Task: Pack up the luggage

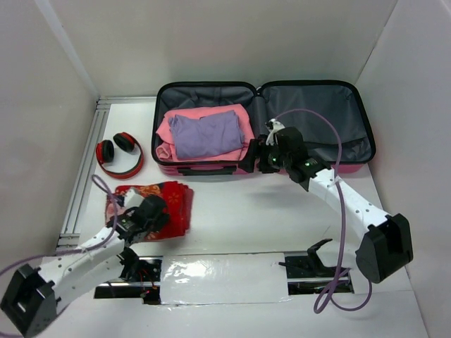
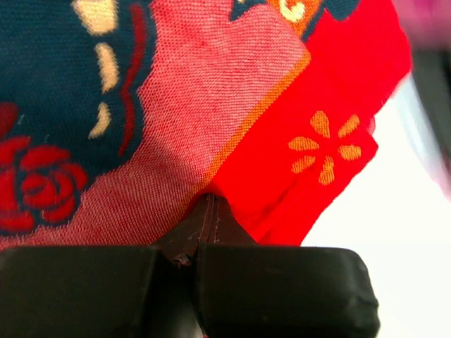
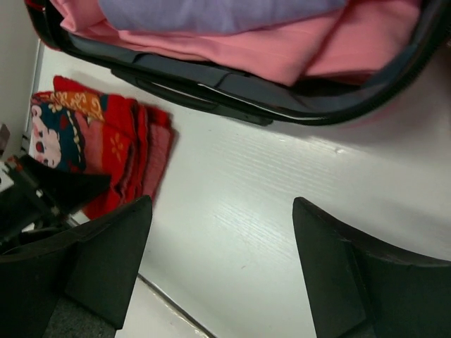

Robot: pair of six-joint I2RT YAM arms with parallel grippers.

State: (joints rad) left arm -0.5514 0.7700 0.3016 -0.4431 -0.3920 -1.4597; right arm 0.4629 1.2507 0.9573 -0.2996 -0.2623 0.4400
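Observation:
The luggage (image 1: 317,120) lies open at the back of the table, its grey lining up. Its left half holds a folded pink garment (image 1: 242,120) with a purple one (image 1: 204,134) on top; its right half holds nothing. A folded red patterned cloth (image 1: 176,201) lies on the table at the front left. My left gripper (image 1: 151,211) is down on it, jaws shut, with the cloth (image 2: 211,105) pinched at the tips (image 2: 209,201). My right gripper (image 1: 264,151) is open and empty (image 3: 222,204) just in front of the suitcase rim (image 3: 211,77). The red cloth also shows in the right wrist view (image 3: 113,134).
Red and black headphones (image 1: 118,155) lie left of the suitcase. A metal rail (image 1: 81,176) runs along the left wall. White walls close in the sides and back. A shiny tape strip (image 1: 218,271) lies between the arm bases. Purple cables trail from both arms.

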